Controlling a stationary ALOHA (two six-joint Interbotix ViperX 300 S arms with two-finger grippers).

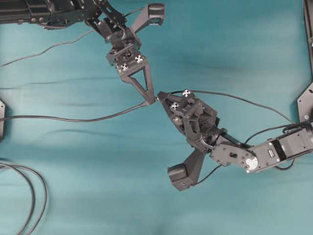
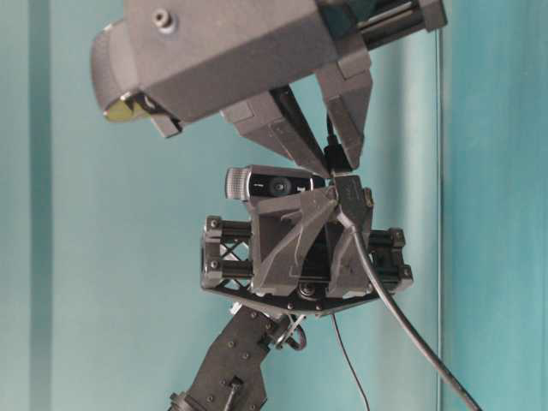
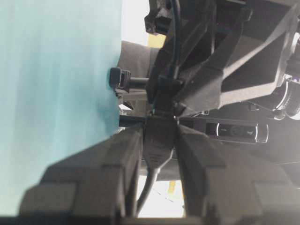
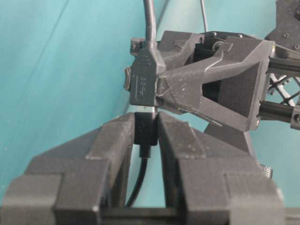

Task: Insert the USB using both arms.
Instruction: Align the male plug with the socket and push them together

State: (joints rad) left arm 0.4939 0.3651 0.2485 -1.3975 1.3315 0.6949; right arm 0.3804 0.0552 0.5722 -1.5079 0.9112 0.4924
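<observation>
Overhead, two tools meet: left tool clenching one USB [image 4: 145, 127], right tool gripping one socket [image 4: 142, 84], seemingly mated.

The looped cable [image 1: 29, 196] ran off the desk's lower-left edge; the USB [image 4: 144, 110] metal tip sat mostly hidden inside the socket [image 4: 143, 82].

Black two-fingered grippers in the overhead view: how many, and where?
2. The left black triangular-jawed gripper points down from upper left; the right black gripper reaches up from lower right. Their tips meet mid-table, each clamping a dark cable connector.
</observation>
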